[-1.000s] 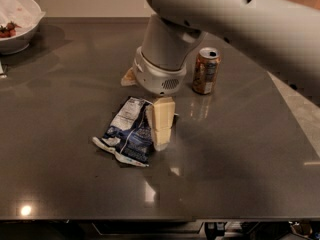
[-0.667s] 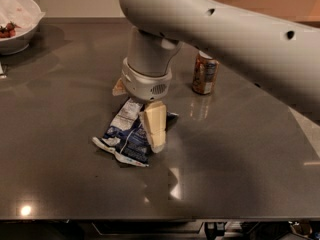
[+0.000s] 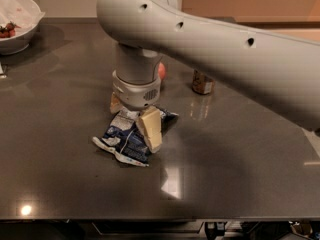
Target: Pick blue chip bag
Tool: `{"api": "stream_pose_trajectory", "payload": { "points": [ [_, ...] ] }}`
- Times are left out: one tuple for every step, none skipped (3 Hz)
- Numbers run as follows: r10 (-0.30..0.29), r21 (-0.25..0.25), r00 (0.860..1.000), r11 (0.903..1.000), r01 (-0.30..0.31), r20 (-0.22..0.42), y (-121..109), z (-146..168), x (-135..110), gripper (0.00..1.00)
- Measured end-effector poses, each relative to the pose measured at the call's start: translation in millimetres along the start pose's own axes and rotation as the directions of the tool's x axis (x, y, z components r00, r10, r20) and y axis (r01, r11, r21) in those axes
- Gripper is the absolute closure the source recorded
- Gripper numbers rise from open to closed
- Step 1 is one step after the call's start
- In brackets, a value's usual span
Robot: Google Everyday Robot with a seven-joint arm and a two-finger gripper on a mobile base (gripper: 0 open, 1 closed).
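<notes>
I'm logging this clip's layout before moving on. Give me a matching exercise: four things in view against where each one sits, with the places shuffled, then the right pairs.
Things
1. blue chip bag
2. can
3. white bowl
4. gripper

Places
A. at the far left corner of the table
B. right over the bag's far end, open, with a finger on each side
C. lying flat at mid-table, its near end uncovered
D. upright beyond the arm, its top hidden by it

Pairs: 1-C, 2-D, 3-A, 4-B
</notes>
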State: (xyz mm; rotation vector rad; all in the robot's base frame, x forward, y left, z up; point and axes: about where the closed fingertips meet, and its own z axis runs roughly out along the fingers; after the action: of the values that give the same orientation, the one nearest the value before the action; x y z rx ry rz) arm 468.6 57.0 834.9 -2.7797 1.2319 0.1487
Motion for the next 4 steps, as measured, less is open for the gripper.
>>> {"api": "stream_pose_trajectory", "payload": {
  "points": [
    [-0.03, -0.017, 0.999, 0.9994, 0.03, -0.01, 3.2, -1.0, 0.9, 0.41],
    [-0.043, -0.01, 0.999, 0.999, 0.043, 0.0, 6.9, -12.0, 1.7, 0.64],
    [-0.049, 0.012, 0.999, 0.9988, 0.048, 0.016, 9.6, -30.1, 1.5, 0.87],
    [-0.048, 0.044, 0.998, 0.9979, 0.046, 0.042, 10.9, -57.0, 1.1, 1.0]
  ]
}}
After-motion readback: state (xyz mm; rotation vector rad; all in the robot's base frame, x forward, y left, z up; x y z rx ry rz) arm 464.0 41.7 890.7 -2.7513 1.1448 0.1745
